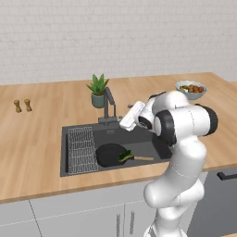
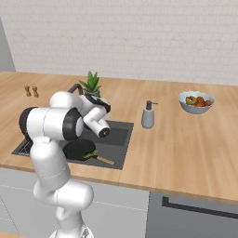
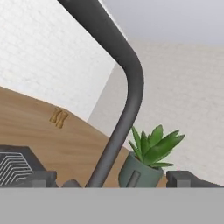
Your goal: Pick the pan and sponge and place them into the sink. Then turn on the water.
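Observation:
The black pan (image 1: pixel 110 154) lies in the dark grey sink (image 1: pixel 139 139), with its wooden handle (image 1: pixel 144 158) pointing right. The small green sponge (image 1: pixel 126 156) rests on the pan's right rim. Both also appear from the right: the pan (image 2: pixel 78 149) and the sponge (image 2: pixel 90 153). My hand (image 1: pixel 132 115) hovers above the sink's back edge, just right of the dark tap (image 1: pixel 109 104). In the hand view my gripper (image 3: pixel 111 179) is open, and the tap's curved spout (image 3: pixel 127 87) rises close in front between the fingertips (image 3: pixel 41 178). No water is in view.
A potted plant (image 1: pixel 98 90) stands behind the tap. A wire rack (image 1: pixel 82 149) fills the sink's left part. On the counter are two shakers (image 1: pixel 22 105) at far left, a soap dispenser (image 2: pixel 148 115) and a fruit bowl (image 2: pixel 196 102) to the right.

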